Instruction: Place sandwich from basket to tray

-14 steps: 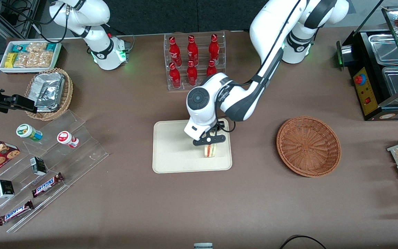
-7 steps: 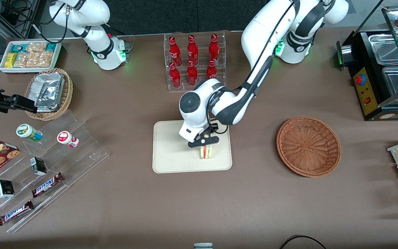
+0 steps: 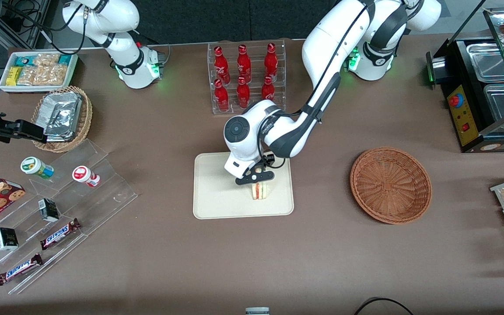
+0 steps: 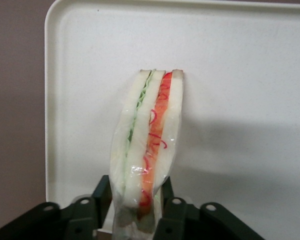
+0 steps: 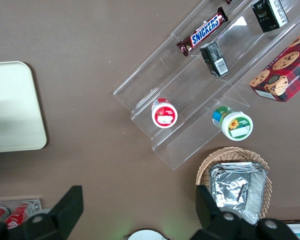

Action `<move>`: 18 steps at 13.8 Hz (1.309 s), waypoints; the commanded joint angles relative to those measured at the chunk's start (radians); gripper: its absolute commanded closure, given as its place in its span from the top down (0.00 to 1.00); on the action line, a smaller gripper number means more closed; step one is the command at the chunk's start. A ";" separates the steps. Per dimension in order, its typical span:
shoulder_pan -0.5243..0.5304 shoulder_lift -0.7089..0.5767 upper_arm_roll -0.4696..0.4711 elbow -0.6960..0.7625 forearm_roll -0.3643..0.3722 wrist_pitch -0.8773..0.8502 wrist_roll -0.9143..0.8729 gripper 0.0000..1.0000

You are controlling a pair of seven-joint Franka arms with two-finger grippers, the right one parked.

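The sandwich [image 3: 260, 191] stands on edge over the cream-white tray [image 3: 217, 192], at the tray's end nearer the basket. My left gripper [image 3: 256, 183] is above it and opening around it. In the left wrist view the black fingers [image 4: 104, 187] are at both sides of the wrapped sandwich [image 4: 150, 130], whose green and red filling faces the camera, with the tray [image 4: 240, 75] under it. I cannot tell whether the sandwich touches the tray. The reddish-brown wicker basket [image 3: 390, 185] is empty and lies toward the working arm's end of the table.
A clear rack of red bottles [image 3: 245, 76] stands farther from the front camera than the tray. A clear stepped shelf with snack bars [image 3: 59, 205], a tan basket of foil packets [image 3: 62, 117] and a white snack bin [image 3: 37, 70] lie toward the parked arm's end. A black food warmer [image 3: 488, 87] stands at the working arm's end.
My gripper has lowered the sandwich a little, staying over the tray. It is now opening.
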State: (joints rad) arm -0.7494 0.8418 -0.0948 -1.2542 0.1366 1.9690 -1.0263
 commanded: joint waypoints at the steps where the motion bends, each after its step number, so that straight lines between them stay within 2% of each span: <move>1: -0.015 -0.012 0.015 0.035 0.017 -0.024 -0.029 1.00; 4: -0.005 -0.108 0.021 0.039 0.017 -0.080 -0.038 1.00; 6: -0.007 -0.179 0.090 0.036 0.011 -0.152 -0.075 1.00; 8: -0.004 -0.268 0.119 0.029 0.011 -0.228 -0.084 1.00; 12: 0.109 -0.436 0.147 -0.002 -0.012 -0.436 -0.040 1.00; 15: 0.203 -0.571 0.147 -0.095 -0.050 -0.476 0.076 1.00; 18: 0.300 -0.639 0.147 -0.129 -0.078 -0.530 0.236 1.00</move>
State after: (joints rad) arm -0.4994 0.2739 0.0602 -1.3081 0.0860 1.4503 -0.8798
